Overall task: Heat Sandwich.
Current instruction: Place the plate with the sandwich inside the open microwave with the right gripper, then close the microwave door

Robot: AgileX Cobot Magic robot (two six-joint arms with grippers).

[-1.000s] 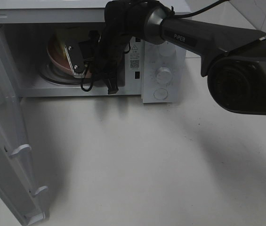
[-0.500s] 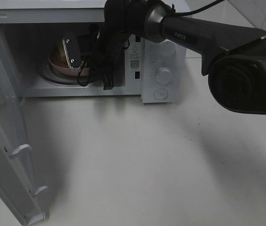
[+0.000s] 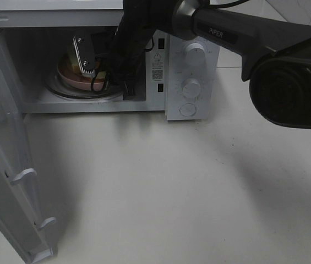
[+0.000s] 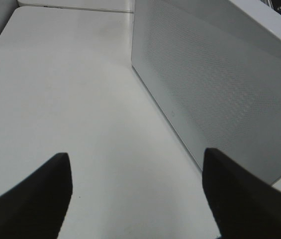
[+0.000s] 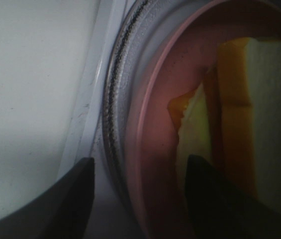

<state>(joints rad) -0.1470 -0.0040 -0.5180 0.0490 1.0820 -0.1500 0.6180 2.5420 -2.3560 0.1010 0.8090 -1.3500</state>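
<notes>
Exterior high view: the microwave (image 3: 191, 82) stands at the far side of the worktop (image 3: 172, 181) with its door (image 3: 6, 165) swung fully open to the left. The right pincer (image 3: 86, 58) is reached into the cavity. The sandwich (image 5: 249, 114) lies on the pink plate (image 5: 155, 124), which rests on the glass turntable (image 5: 115, 99) inside. In the right wrist view the pincer fingers stand apart, one on each side of the plate rim, clamping nothing. The left pincer (image 4: 136, 169) is also spread wide and empty, near a white perforated panel (image 4: 220, 89), probably the door. Judged step: loading is complete and the release is made. The next move calls for a straight withdrawal of the right arm without catching the plate. After that, the door must be closed and a dial (image 3: 191, 86) turned.
</notes>
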